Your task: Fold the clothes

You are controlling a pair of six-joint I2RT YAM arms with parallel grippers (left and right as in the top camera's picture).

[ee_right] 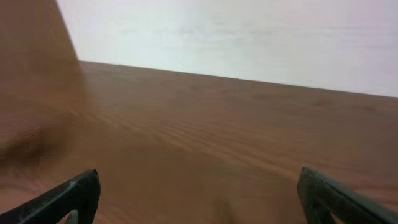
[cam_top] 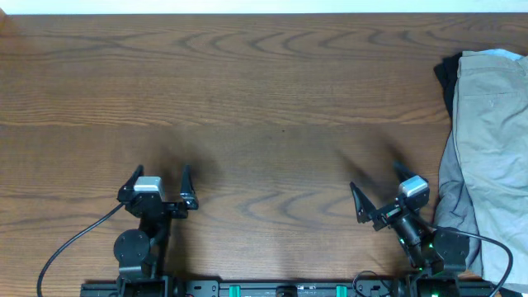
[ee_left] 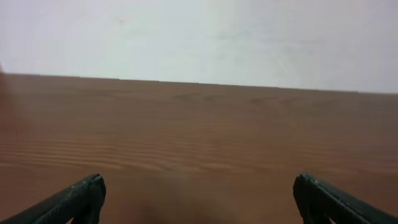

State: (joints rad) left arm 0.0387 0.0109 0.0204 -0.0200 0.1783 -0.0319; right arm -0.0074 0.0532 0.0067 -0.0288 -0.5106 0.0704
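The khaki-green shorts (cam_top: 492,115) lay at the far right edge of the worktop (cam_top: 264,91), partly cut off by the frame. A small black cloth (cam_top: 447,76) peeked out at their upper left, and a grey garment (cam_top: 455,194) lay bunched against their lower left. The left pincer (cam_top: 162,175) hovered near the front edge, fingers spread wide with nothing between them (its wrist camera showed only bare wood). The right pincer (cam_top: 375,180) was likewise released and empty, angled leftward, clear of the fabric.
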